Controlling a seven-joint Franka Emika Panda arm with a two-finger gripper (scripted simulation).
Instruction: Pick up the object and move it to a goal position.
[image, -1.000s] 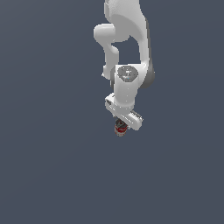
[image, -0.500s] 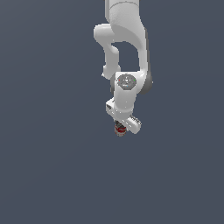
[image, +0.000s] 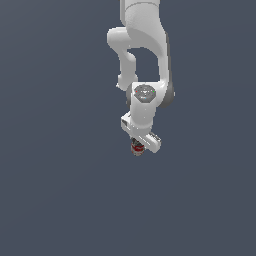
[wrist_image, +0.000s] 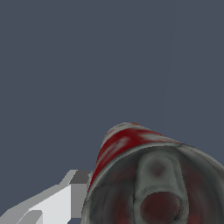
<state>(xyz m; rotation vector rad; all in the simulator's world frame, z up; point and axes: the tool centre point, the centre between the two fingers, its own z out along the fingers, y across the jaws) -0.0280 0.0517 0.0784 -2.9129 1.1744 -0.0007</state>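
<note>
Gripper (image: 138, 148) pointing straight down under the white arm (image: 142, 55), with the can (image: 137, 148) tucked directly beneath it. Looks clamped on the can, one white finger (wrist_image: 57, 202) pressed against the can's side in the wrist view; second finger out of sight, so reads as a hold rather than proven. Only a sliver of red label and dark metal peeking out below the gripper in the exterior view. Hard to say whether the can sits on the floor (image: 55, 200) or hangs just above it: no shadow, no edge, nothing to judge height by. No goal marker anywhere in either view.

Up close now in the wrist view: can (wrist_image: 148, 175) filling the near part of the picture, dark top with a pull tab facing the camera, red-and-white wall running away beneath it. Upright between the fingers, or very nearly so.

On handling: probably light, a small tin, rigid enough to take a firm squeeze without denting much. Smooth curved wall though, so likely slick and prone to twisting or sliding out if pinched off-centre. Best hold across the middle of the label, fingers on opposite sides of the round wall, well below the rim. Narrower than the gripper, so plenty of finger to spare. Worth carrying steadily, no sudden swings.
</note>
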